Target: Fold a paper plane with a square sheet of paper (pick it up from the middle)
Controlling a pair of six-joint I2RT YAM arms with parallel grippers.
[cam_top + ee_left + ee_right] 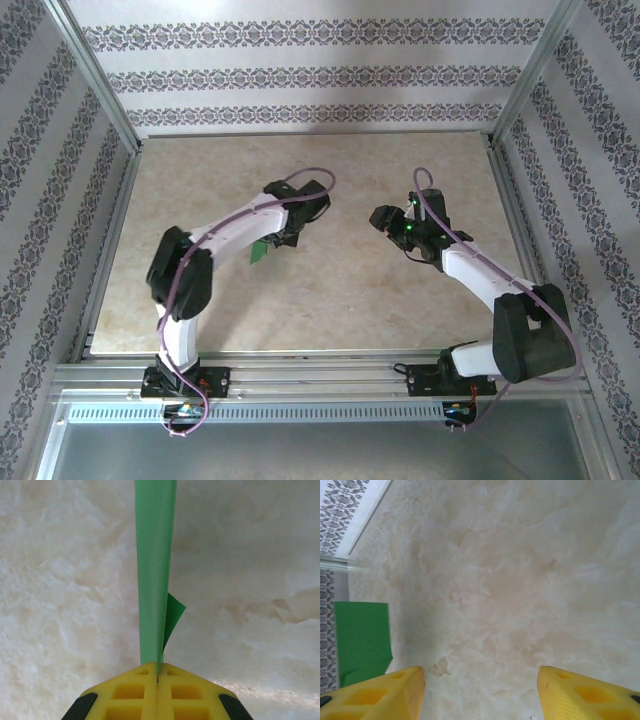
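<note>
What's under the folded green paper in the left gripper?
Bare marbled tabletop shows on both sides of the folded green paper, which the left gripper pinches on edge. The strip of tabletop directly behind the paper is covered, so it can't be checked.

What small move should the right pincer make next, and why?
Probably a short move toward the folded green paper. The left pincer is shut on one end of it, while the right pincer stands open and empty, with the paper off to the left of its view.
</note>
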